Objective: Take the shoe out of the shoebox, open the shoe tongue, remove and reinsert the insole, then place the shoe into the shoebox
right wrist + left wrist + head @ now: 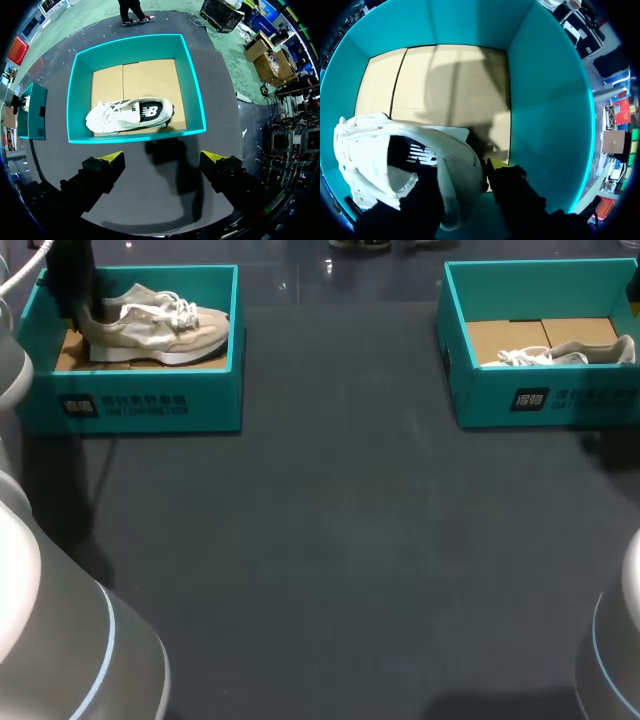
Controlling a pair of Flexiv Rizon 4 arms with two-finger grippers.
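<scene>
Shoe (160,328) heel being clamped, half hidden, in left gripper (462,172).

head: overhead | left wrist: inside shoebox (545,100) | right wrist: above other shoebox (81,95)

**Matt card, soft cloth, dull table**

The left shoebox (150,400) and right shoebox (480,390) are matt teal card, their floors bare brown cardboard. The left shoe (150,328) has a beige upper of soft, suede-like cloth, woven white laces and a smooth white sole; the right shoe (130,115) looks alike. The table (330,540) is dark and matt. The right gripper (162,156) has dull black fingers (95,180) with smooth yellow tips.
</scene>
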